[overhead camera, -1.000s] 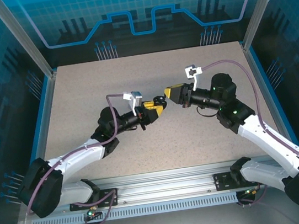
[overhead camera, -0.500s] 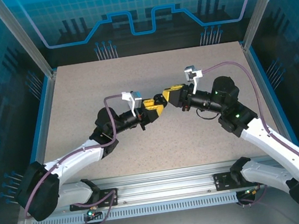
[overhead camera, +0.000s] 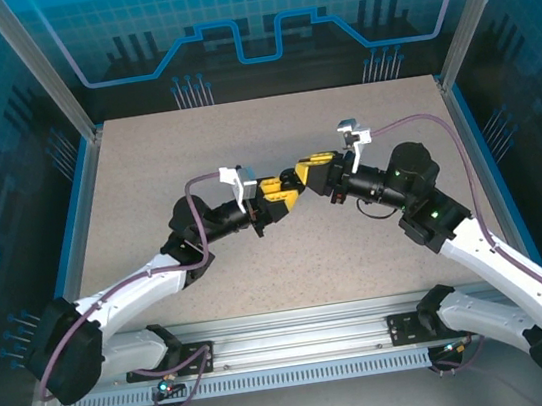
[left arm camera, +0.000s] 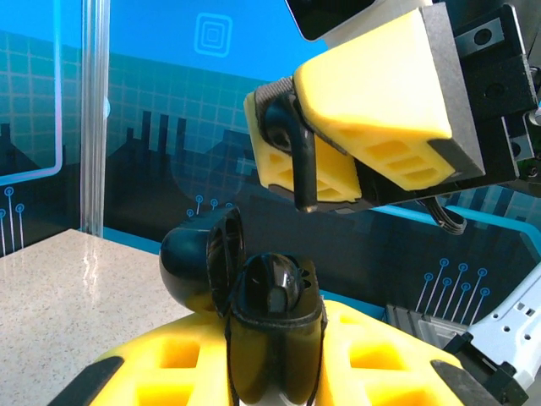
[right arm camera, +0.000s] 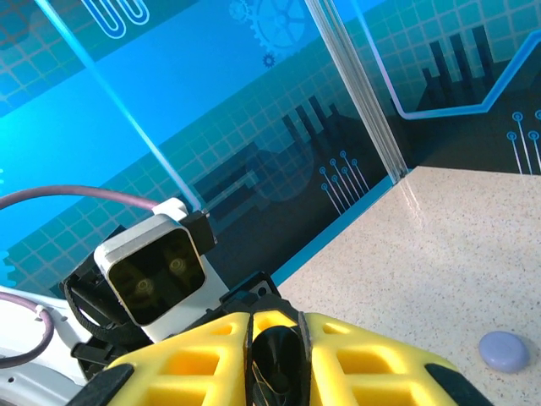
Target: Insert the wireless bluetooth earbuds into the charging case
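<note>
The right gripper (overhead camera: 297, 175), clamped on a black stemmed earbud (left arm camera: 297, 161), had swung in until the bud hung just above the open round black charging case (left arm camera: 270, 300) pinched in the left gripper (overhead camera: 287, 192), so insertion looked close.

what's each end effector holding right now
Left end effector: closed on the open black case.
Right end effector: closed on a black earbud.

Speckled beige table (overhead camera: 147, 180) — one rounded lavender item (right arm camera: 504, 351) on it
</note>
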{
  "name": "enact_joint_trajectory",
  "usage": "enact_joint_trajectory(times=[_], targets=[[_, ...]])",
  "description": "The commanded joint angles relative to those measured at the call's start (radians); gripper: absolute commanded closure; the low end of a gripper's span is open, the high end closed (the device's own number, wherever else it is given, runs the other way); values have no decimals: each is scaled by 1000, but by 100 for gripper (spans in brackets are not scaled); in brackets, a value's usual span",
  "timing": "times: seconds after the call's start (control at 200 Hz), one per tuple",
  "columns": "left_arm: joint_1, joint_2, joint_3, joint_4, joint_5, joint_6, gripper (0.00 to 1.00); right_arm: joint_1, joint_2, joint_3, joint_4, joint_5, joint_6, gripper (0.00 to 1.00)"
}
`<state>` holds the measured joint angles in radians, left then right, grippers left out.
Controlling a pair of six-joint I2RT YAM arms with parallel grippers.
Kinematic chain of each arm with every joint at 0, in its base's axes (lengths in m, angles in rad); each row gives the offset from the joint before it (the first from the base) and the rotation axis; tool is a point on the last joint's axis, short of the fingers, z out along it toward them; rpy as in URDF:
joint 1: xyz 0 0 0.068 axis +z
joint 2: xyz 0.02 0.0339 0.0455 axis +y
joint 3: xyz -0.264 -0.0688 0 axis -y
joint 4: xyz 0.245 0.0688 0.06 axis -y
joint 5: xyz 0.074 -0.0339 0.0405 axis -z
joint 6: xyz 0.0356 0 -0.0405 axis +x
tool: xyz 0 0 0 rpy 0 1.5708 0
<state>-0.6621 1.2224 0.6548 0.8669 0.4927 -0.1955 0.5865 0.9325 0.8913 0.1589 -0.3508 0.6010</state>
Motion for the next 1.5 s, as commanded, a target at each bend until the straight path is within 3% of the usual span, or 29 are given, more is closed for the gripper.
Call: enact_joint_trajectory(times=[0.0, 1.491], targets=[[-9, -29, 28, 47, 23, 48, 96, 16, -21, -6, 51, 24, -19, 78], [-16, -47, 64, 14, -29, 33, 97, 50, -17, -5, 15, 44, -75, 77]])
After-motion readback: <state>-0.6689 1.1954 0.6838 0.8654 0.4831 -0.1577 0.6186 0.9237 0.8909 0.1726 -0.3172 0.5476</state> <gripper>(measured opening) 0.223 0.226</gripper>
